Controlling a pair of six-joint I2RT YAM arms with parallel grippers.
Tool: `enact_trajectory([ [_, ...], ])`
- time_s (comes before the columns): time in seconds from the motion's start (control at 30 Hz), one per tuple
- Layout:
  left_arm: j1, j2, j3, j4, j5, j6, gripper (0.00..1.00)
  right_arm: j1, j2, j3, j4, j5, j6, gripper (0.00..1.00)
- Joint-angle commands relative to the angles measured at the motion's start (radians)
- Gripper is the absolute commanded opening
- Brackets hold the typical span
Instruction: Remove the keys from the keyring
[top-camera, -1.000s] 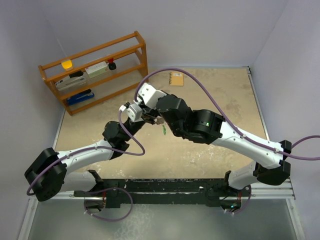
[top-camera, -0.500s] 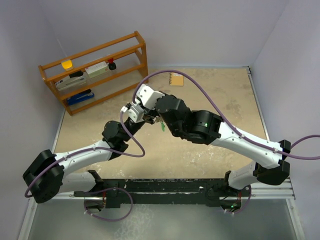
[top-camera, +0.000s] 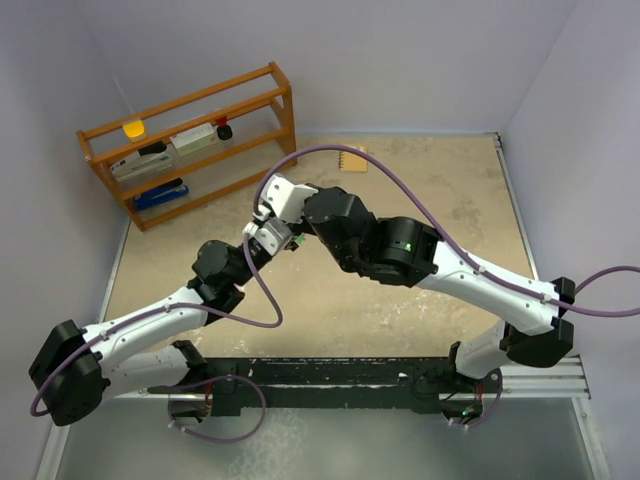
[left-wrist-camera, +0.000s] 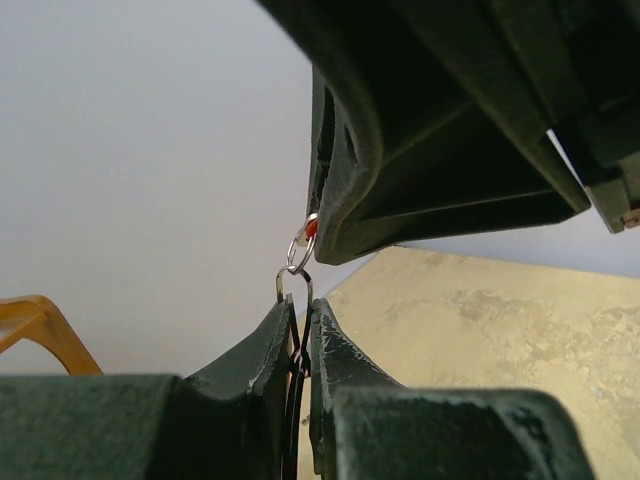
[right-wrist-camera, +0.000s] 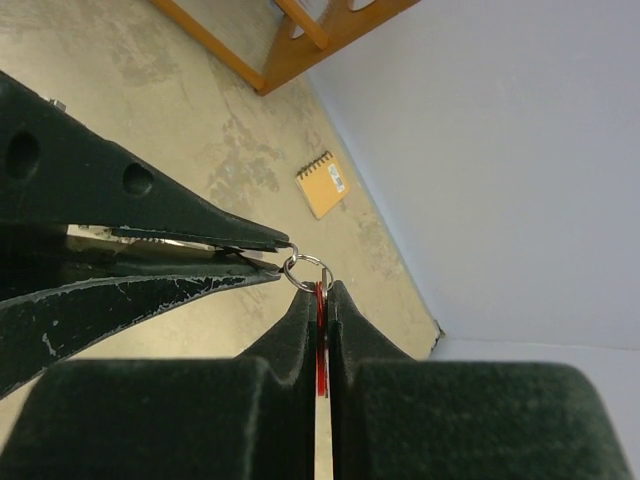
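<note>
Right wrist view: right hand (right-wrist-camera: 320, 296) clenched on red key (right-wrist-camera: 319, 350), left hand (left-wrist-camera: 300, 318) just ahead pinching keyring (left-wrist-camera: 283, 280); key still threaded on it, none seen freed

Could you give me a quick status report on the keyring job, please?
Left gripper shut on the keyring, right gripper shut on the red key. Small ring joins them; key not yet off. Nothing seen in the way.
</note>
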Motion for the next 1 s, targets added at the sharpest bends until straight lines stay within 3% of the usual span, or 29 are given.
enact_trajectory([
  [0.0, -0.003, -0.019, 0.008, -0.221, 0.112, 0.056, 0.00, -0.011, -0.043, 0.111, 0.084, 0.011, -0.019, 0.00],
  [0.6, -0.003, -0.148, 0.098, -0.510, 0.500, 0.116, 0.00, -0.012, -0.035, 0.163, -0.010, -0.122, -0.028, 0.00],
  [0.8, -0.003, -0.216, 0.120, -0.605, 0.617, 0.147, 0.00, -0.012, -0.042, 0.255, -0.157, -0.285, 0.028, 0.00],
  [0.97, -0.003, -0.287, 0.104, -0.565, 0.736, 0.122, 0.00, -0.013, -0.079, 0.217, -0.181, -0.438, 0.040, 0.00],
])
